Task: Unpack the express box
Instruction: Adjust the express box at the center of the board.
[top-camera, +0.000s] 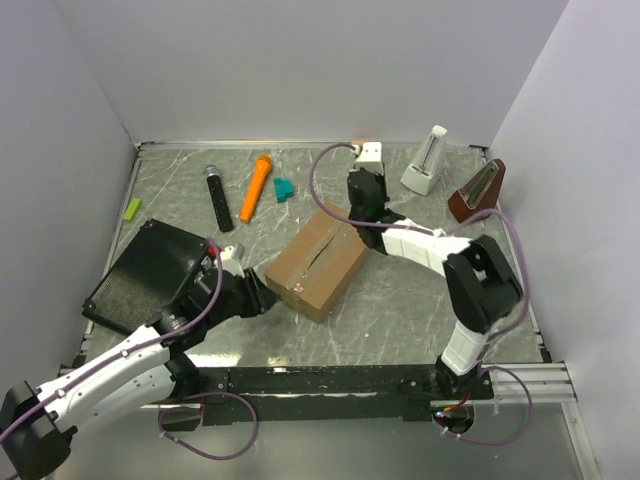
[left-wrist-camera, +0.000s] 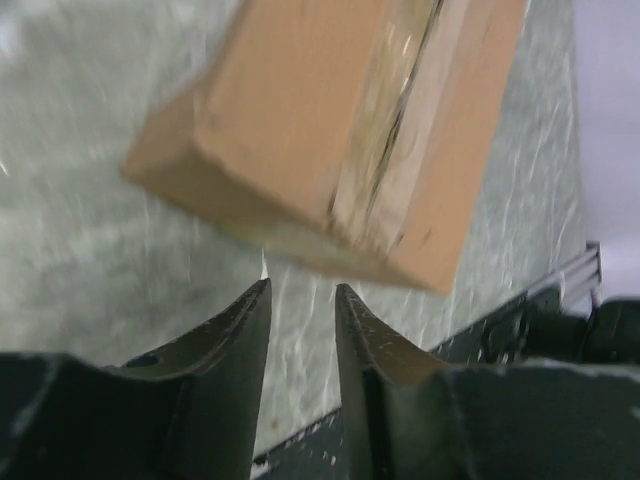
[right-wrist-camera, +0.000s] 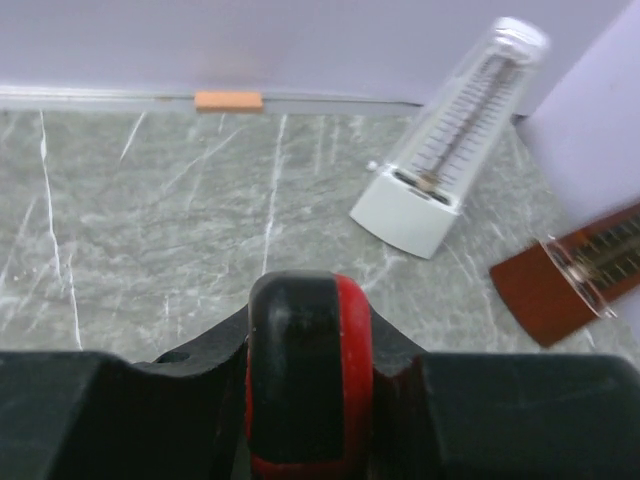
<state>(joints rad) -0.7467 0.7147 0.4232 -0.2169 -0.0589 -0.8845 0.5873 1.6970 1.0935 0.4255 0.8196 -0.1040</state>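
The express box (top-camera: 320, 262) is a brown cardboard carton, flaps shut, lying at the middle of the table with a clear tape strip (left-wrist-camera: 385, 120) along its top seam. In the left wrist view the box (left-wrist-camera: 300, 110) fills the upper half. My left gripper (top-camera: 266, 295) sits low by the box's near-left corner; its jaws (left-wrist-camera: 300, 292) stand slightly apart and empty, just short of the box. My right gripper (top-camera: 366, 188) is beyond the box's far corner, pointing toward the back wall, shut on a black-and-red tool (right-wrist-camera: 310, 380).
A flat black ribbed case (top-camera: 150, 275) lies left of my left arm. A black microphone (top-camera: 218, 197), orange microphone (top-camera: 256, 188), teal block (top-camera: 284, 189) and green block (top-camera: 132, 208) lie behind. A white metronome (right-wrist-camera: 440, 160) and brown metronome (right-wrist-camera: 575, 275) stand back right.
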